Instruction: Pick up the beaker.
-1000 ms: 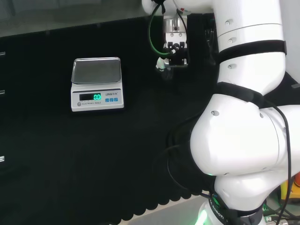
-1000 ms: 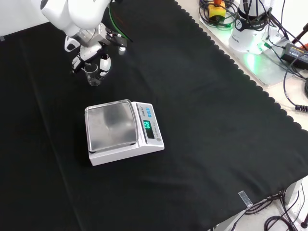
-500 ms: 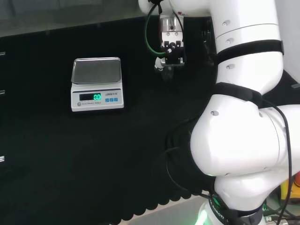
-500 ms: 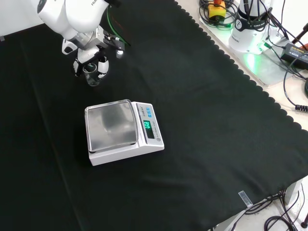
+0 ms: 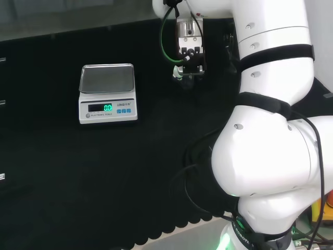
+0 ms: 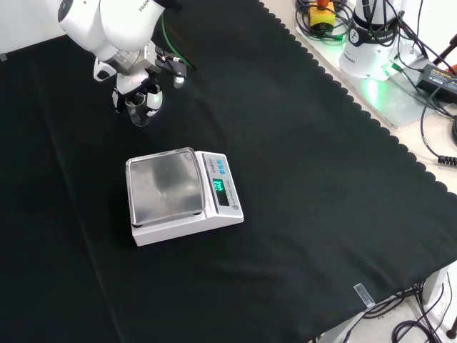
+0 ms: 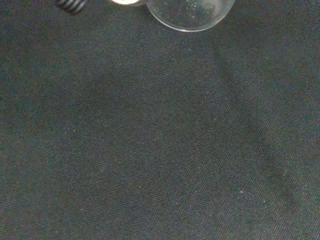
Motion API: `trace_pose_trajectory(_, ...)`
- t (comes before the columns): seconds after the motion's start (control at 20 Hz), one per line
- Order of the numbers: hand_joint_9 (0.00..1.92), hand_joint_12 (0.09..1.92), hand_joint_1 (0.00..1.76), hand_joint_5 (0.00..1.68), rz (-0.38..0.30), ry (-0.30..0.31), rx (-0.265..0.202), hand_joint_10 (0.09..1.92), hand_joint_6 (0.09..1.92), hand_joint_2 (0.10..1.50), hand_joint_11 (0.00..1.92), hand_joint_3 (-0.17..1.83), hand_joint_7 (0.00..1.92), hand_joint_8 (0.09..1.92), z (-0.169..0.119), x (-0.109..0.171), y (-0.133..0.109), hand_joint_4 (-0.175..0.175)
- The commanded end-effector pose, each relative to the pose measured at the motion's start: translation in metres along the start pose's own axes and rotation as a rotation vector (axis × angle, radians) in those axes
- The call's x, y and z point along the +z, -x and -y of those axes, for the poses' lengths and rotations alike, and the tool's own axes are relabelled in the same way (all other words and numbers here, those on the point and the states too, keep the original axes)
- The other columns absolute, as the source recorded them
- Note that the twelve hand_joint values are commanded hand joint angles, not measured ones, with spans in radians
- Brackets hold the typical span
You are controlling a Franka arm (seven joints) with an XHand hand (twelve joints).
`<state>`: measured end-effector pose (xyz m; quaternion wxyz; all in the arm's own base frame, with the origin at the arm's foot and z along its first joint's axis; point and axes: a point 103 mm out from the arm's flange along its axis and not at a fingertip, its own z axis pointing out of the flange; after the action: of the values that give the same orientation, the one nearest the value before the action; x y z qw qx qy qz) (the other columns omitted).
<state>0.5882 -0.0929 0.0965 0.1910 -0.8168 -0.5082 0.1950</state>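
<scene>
A small clear glass beaker stands on the black cloth beyond the scale in the front view. The hand reaches down over it, with curled fingers on both sides of the glass. In the head view the hand hangs to the right of the scale, and the beaker shows faintly below it. In the wrist view the beaker's round base lies close to a white part of the hand, with a black ribbed fingertip a little apart from it.
A white electronic scale with a steel pan and a lit green display sits on the cloth nearer the front view's camera; it also shows as the scale at the head view's left. The arm's white links rise at the head view's right. Cables and boxes lie past the cloth's scalloped edge.
The hand has shifted slightly over the beaker and its fingers have drawn in beside the glass. The beaker stays at the same spot on the cloth.
</scene>
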Motion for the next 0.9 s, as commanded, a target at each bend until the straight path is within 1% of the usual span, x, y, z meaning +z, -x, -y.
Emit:
trace_pose_trajectory(0.05,1.01,0.91,1.25,0.72,0.012,0.000,-0.004,0.64,0.34,0.87,1.11,0.69,0.68,0.83,0.002,-0.005,-0.001,-0.175)
trace_pose_trajectory(0.2,0.99,0.93,1.28,0.67,0.008,-0.007,-0.012,0.74,0.47,0.86,1.10,0.71,0.69,0.86,0.006,-0.009,-0.003,-0.175)
trace_pose_trajectory(0.35,0.99,0.93,1.28,0.65,0.016,-0.010,-0.018,0.77,0.51,0.86,1.10,0.72,0.69,0.87,0.011,-0.015,-0.005,-0.175)
trace_pose_trajectory(0.65,0.99,0.94,1.27,0.64,0.019,0.000,-0.028,0.78,0.54,0.85,1.10,0.73,0.69,0.87,0.019,-0.021,-0.011,-0.175)
trace_pose_trajectory(0.75,0.99,0.94,1.26,0.63,0.021,0.008,-0.027,0.78,0.54,0.84,1.11,0.74,0.70,0.87,0.029,-0.027,-0.013,-0.175)
trace_pose_trajectory(0.9,0.99,0.93,1.25,0.62,0.039,0.007,-0.028,0.77,0.55,0.83,1.12,0.76,0.70,0.86,0.045,-0.042,-0.020,-0.175)
